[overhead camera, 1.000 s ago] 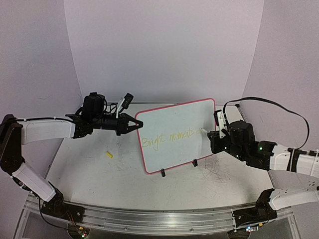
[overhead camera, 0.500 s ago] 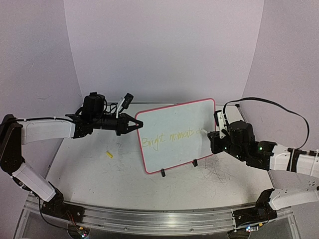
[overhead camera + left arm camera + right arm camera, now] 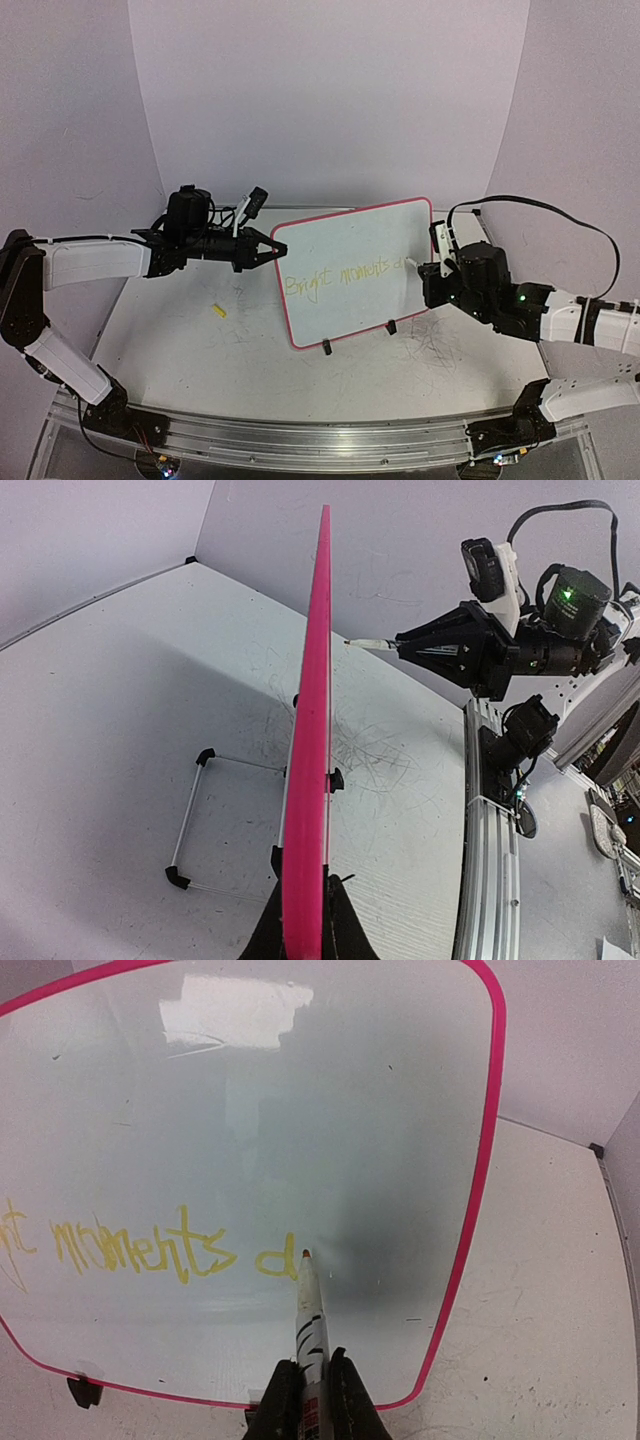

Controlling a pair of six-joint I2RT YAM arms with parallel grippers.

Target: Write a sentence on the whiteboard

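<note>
The whiteboard [image 3: 350,240], white with a pink rim, stands tilted up on the table. My left gripper [image 3: 272,248] is shut on its left edge, and the left wrist view shows the board edge-on [image 3: 310,730] between the black jaws of the left gripper [image 3: 305,930]. My right gripper [image 3: 308,1395] is shut on a white marker [image 3: 311,1310]. The marker's tip touches the board just right of the last yellow letter. The sentence [image 3: 140,1250] reads "moments d" in the right wrist view and "Bright moments" in the top view, where the sentence [image 3: 335,276] is faint.
A small yellow piece [image 3: 219,310] lies on the table left of the board. Grey scribble marks [image 3: 435,345] cover the table under my right arm. Black clips [image 3: 327,347] hold the board's lower edge, and a wire stand [image 3: 190,825] sits behind it.
The right gripper and marker have edged slightly at the end of the yellow writing. The left arm and the board have stayed still.
</note>
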